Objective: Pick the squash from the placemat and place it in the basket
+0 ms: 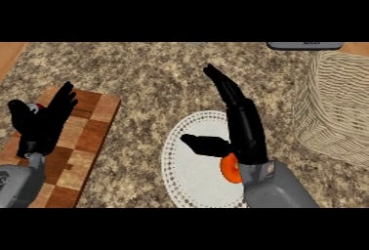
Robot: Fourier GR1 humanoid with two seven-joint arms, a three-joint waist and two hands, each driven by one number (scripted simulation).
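right hand (241,129) open over squash (231,168) on placemat (191,171); left hand (45,119) open

Even, soft light; no glare; faint shadows only; black robot hands lack detail.

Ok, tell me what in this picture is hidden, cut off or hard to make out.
Head view: the right hand and its forearm cover most of the orange squash and part of the white placemat; the basket is cut off at the right edge; a dark object at the top edge shows only partly; the left hand overlaps the wooden board.
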